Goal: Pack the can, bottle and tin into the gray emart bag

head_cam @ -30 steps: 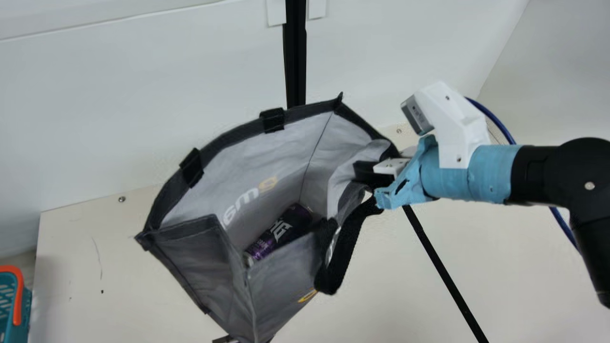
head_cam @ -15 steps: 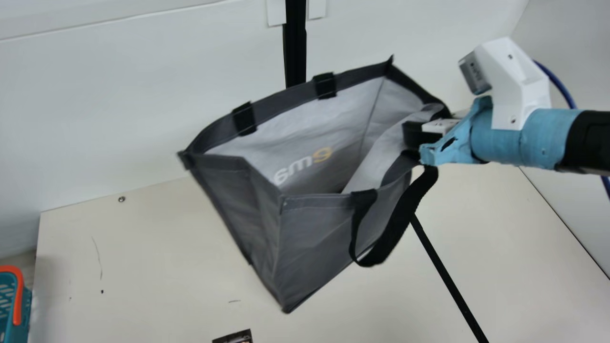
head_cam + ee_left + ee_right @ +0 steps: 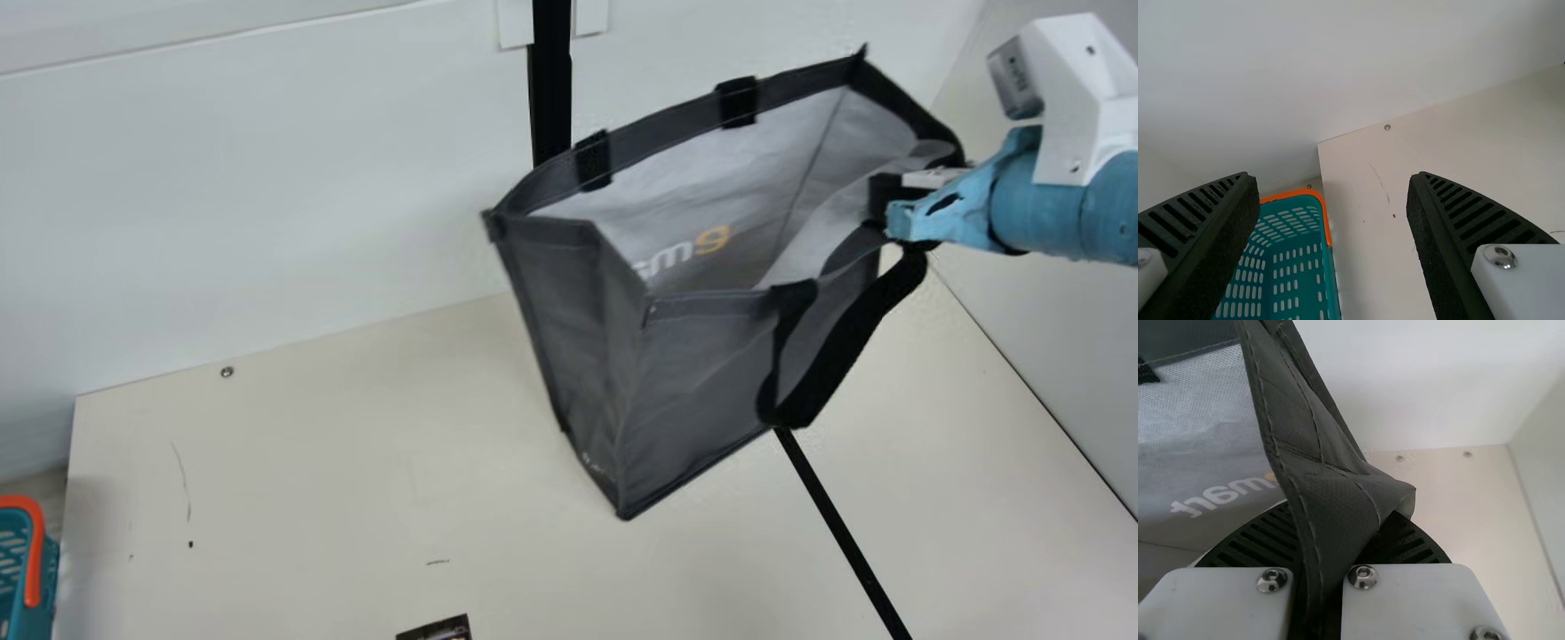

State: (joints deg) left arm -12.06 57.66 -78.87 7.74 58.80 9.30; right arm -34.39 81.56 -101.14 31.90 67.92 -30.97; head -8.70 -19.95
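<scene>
The right gripper [image 3: 889,191] is clamped on the rim of the gray emart bag [image 3: 702,382], at the end of the mouth next to it. In the right wrist view, a fold of the rim fabric is pinched between the two fingers; it is dark gray, creased and marked with rows of stitching.

The bag extends from the right gripper toward the robot's left and hangs down below it. Outer panels: dark gray, with a darker band along the top edge. Lining: light gray, with white and yellow lettering. The mouth is open and tilted; the end panel farthest from the gripper is creased inward. Two black strap patches cross the far rim. A black handle [image 3: 845,347] loops down the near side, just below the gripper. The near panel hides the lower interior.

The left gripper [image 3: 1331,177] has its fingers spread wide, with nothing gripped. Beyond them is a teal basket [image 3: 1295,217] with an orange handle. A dark printed item [image 3: 436,629], partly cut off, lies on the table [image 3: 311,462], well apart from the right gripper.
</scene>
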